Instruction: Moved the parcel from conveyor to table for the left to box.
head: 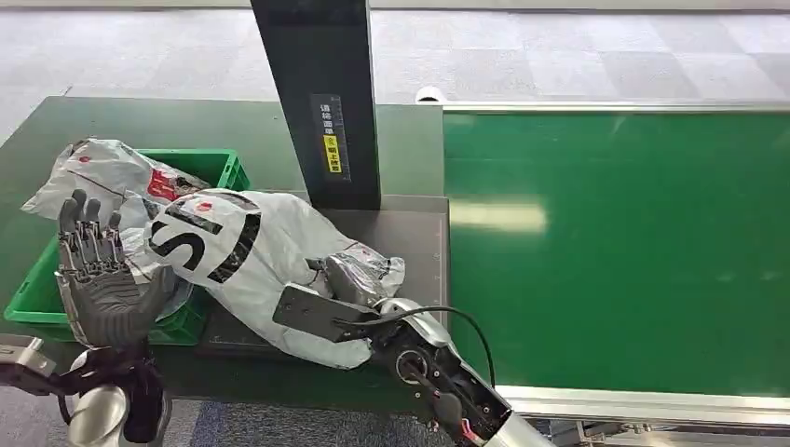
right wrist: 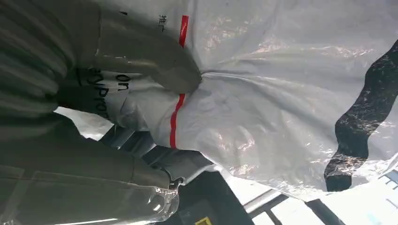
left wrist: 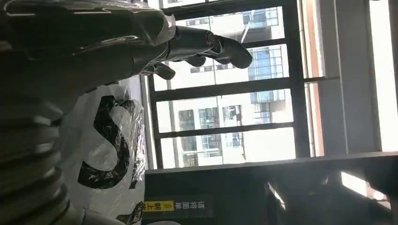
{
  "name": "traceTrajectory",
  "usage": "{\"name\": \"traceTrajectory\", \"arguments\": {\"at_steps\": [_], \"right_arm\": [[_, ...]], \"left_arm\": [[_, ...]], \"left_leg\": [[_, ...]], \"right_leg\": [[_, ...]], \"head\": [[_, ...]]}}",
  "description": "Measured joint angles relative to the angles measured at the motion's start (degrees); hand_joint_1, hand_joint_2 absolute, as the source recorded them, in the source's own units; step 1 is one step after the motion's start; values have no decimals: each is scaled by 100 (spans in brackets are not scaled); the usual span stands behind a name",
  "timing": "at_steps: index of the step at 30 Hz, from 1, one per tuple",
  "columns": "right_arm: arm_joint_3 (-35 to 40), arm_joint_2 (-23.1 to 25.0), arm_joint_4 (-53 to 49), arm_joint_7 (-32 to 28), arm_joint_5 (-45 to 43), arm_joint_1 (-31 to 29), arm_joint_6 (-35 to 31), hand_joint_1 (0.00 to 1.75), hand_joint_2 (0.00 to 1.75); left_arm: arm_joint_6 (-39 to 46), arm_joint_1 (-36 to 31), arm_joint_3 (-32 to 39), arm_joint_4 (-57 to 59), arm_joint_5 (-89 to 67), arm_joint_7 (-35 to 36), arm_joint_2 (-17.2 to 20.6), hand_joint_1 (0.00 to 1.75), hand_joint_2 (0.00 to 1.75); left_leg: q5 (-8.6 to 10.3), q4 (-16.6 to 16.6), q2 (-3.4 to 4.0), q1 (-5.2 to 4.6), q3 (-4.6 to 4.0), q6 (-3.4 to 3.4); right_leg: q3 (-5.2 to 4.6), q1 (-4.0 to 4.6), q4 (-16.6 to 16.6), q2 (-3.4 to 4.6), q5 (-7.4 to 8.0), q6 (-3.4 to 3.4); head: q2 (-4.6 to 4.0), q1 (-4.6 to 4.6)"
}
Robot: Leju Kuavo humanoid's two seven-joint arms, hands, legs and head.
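A white plastic parcel (head: 251,251) with big black letters is held up above the grey table plate (head: 415,233), between the conveyor and the green box (head: 226,168). One end of it overlaps the box's rim. My right hand (head: 352,277) grips the parcel's crumpled near end; in the right wrist view the thumb (right wrist: 159,65) presses into the bag (right wrist: 281,93) beside a red stripe. My left hand (head: 98,270) is raised at the box's near side, fingers spread and upright, holding nothing. The left wrist view shows its fingers (left wrist: 206,47) extended just off the parcel (left wrist: 108,150).
Another white parcel (head: 102,172) lies in the green box. A black post (head: 321,93) with a yellow label stands just behind the parcel. The green conveyor belt (head: 615,242) stretches to the right with a metal edge at its front.
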Motion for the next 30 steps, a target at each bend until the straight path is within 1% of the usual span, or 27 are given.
{"name": "traceTrajectory", "arguments": {"at_steps": [2,4,5,7,8,10,11,17,18,26,30], "right_arm": [[-57,0,9,46,137,5,-113,175,175],[-170,-50,-128,131,378,82,-362,175,175],[-256,-112,-318,210,501,175,-462,175,175],[-535,-269,-842,395,786,388,-462,175,175],[-711,-324,-1074,453,899,491,-376,49,175],[-1015,-404,-1355,481,980,612,-188,49,175],[-1131,-424,-1381,481,982,633,-103,0,175],[-1379,-455,-1290,287,860,707,-5,0,175],[-1393,-450,-1248,234,785,711,50,0,0],[-1441,-407,-1038,-59,394,741,207,0,0],[-1452,-404,-975,-92,346,741,207,0,0]], "left_arm": [[9,3,2,0,0,0,-2,0,175],[52,41,11,0,-13,2,0,0,175],[66,92,33,-4,-15,2,-2,0,175],[50,224,79,-22,-24,-4,-2,0,175],[17,267,101,-20,-24,-20,-4,0,175],[-57,278,133,-15,-22,-37,-7,0,175],[-85,267,142,-4,-22,-37,-9,0,175],[-164,203,144,48,-74,-4,-92,0,175],[-164,194,144,50,-77,9,-98,0,175],[-214,174,153,68,-127,68,-122,0,175],[-216,204,162,83,-133,68,-122,0,175]], "left_leg": [[0,0,-1,0,0,0],[0,0,-2,0,0,0],[0,0,-2,0,-1,0],[-1,0,-4,-2,-3,1],[-2,0,-3,-2,-4,2],[-3,0,-3,-3,-4,3],[-3,0,-2,-3,-3,3],[-1,0,-1,-1,2,2],[-1,0,-1,-1,2,2],[-2,-1,-3,-1,-2,2],[-2,0,-2,-1,-2,2]], "right_leg": [[-1,0,0,0,0,0],[0,0,0,-1,-1,0],[0,0,0,-1,-1,0],[0,-2,-2,-1,-1,0],[0,-2,-3,-1,-1,0],[1,-3,-5,-1,-1,1],[1,-4,-6,-1,0,1],[3,-2,-3,0,1,0],[3,-1,-3,0,1,0],[2,-1,-3,-1,-1,1],[2,-2,-3,-1,0,1]], "head": [[0,2],[0,0],[0,2],[0,2],[0,2],[0,2],[0,0],[0,0],[0,0],[0,2],[0,2]]}}
